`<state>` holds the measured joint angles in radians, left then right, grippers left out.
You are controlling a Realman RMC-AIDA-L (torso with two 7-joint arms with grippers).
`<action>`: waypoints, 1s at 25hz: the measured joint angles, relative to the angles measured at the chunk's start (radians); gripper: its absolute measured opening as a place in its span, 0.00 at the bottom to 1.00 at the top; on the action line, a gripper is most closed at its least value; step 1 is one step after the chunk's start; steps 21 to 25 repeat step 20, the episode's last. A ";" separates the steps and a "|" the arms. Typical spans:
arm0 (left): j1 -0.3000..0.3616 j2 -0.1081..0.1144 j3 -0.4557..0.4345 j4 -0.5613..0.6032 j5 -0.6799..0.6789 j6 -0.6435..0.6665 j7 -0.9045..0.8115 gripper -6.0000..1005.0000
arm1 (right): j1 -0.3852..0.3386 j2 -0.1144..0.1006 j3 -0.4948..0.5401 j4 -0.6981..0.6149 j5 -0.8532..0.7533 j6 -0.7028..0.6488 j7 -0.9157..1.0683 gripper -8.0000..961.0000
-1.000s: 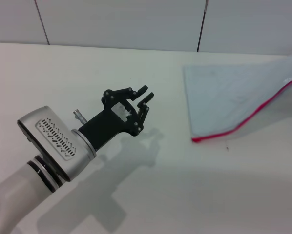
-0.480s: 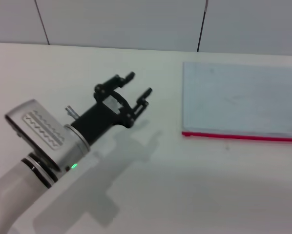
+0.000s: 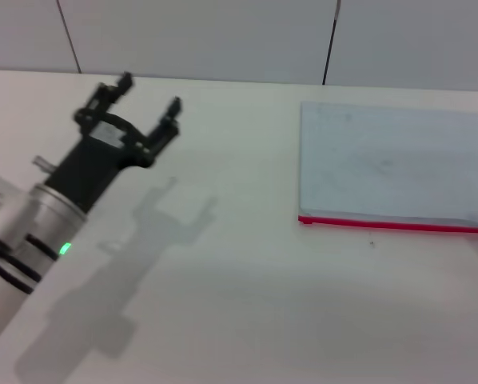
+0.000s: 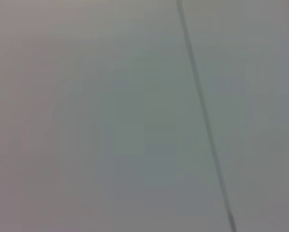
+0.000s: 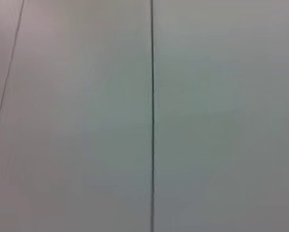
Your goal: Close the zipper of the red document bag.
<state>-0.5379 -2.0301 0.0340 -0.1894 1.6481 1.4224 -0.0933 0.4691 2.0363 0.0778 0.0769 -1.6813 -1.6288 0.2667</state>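
The red document bag (image 3: 395, 164) lies flat on the white table at the right of the head view, a pale blue-grey translucent pouch. Its zipper (image 3: 395, 225) is the bright red strip along the near long edge; I cannot make out the slider. My left gripper (image 3: 149, 94) hangs over the table's far left, well away from the bag, open with nothing between its fingers. The right gripper is out of view. Both wrist views show only plain grey wall panels with a dark seam.
A grey panelled wall (image 3: 223, 36) with dark seams rises behind the table's far edge. The bag runs off the right side of the head view. White tabletop (image 3: 247, 304) lies between the left arm and the bag.
The bag, lifted and bent at its right end a second ago, now lies flat. My left gripper has opened and pulled back to the far left, away from the bag.
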 joint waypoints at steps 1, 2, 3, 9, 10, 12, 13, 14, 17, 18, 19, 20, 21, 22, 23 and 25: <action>0.006 0.000 0.000 0.004 -0.020 0.013 -0.009 0.76 | -0.002 0.001 0.009 0.021 0.004 0.000 -0.055 0.67; 0.011 0.000 -0.001 0.006 -0.035 0.022 -0.013 0.77 | -0.005 0.002 0.017 0.041 0.011 0.000 -0.106 0.70; 0.016 0.001 -0.001 0.007 -0.052 0.032 -0.014 0.77 | -0.008 0.003 0.022 0.060 0.020 0.000 -0.150 0.72; 0.048 0.001 -0.002 0.019 -0.161 0.110 -0.020 0.78 | -0.011 0.003 0.026 0.105 0.066 0.026 -0.233 0.81; 0.052 0.001 -0.002 0.019 -0.181 0.119 -0.020 0.78 | -0.010 0.003 0.026 0.106 0.073 0.031 -0.232 0.82; 0.059 0.001 -0.002 0.019 -0.216 0.131 -0.020 0.78 | -0.010 0.004 0.027 0.107 0.091 0.034 -0.228 0.82; 0.062 0.001 -0.002 0.019 -0.234 0.136 -0.020 0.78 | -0.010 0.004 0.027 0.107 0.096 0.034 -0.227 0.82; 0.065 0.001 -0.002 0.019 -0.252 0.141 -0.020 0.78 | -0.010 0.004 0.027 0.107 0.103 0.035 -0.224 0.82; 0.069 0.000 -0.002 0.019 -0.283 0.151 -0.021 0.78 | -0.008 0.003 0.024 0.107 0.113 0.052 -0.204 0.82; 0.070 0.000 -0.002 0.019 -0.287 0.152 -0.021 0.78 | -0.007 0.002 0.024 0.107 0.113 0.060 -0.200 0.82; 0.071 0.000 -0.002 0.019 -0.290 0.152 -0.021 0.78 | -0.006 0.002 0.025 0.108 0.113 0.069 -0.197 0.82; 0.071 0.000 -0.002 0.019 -0.291 0.152 -0.021 0.78 | -0.004 0.001 0.025 0.108 0.113 0.075 -0.196 0.82; 0.071 0.000 -0.002 0.019 -0.291 0.152 -0.021 0.78 | -0.004 0.001 0.025 0.108 0.113 0.075 -0.196 0.82; 0.071 0.000 -0.002 0.019 -0.291 0.152 -0.021 0.78 | -0.004 0.001 0.025 0.108 0.113 0.075 -0.196 0.82; 0.071 0.000 -0.002 0.019 -0.291 0.152 -0.021 0.78 | -0.004 0.001 0.025 0.108 0.113 0.075 -0.196 0.82; 0.071 0.000 -0.002 0.019 -0.291 0.152 -0.021 0.78 | -0.004 0.001 0.025 0.108 0.113 0.075 -0.196 0.82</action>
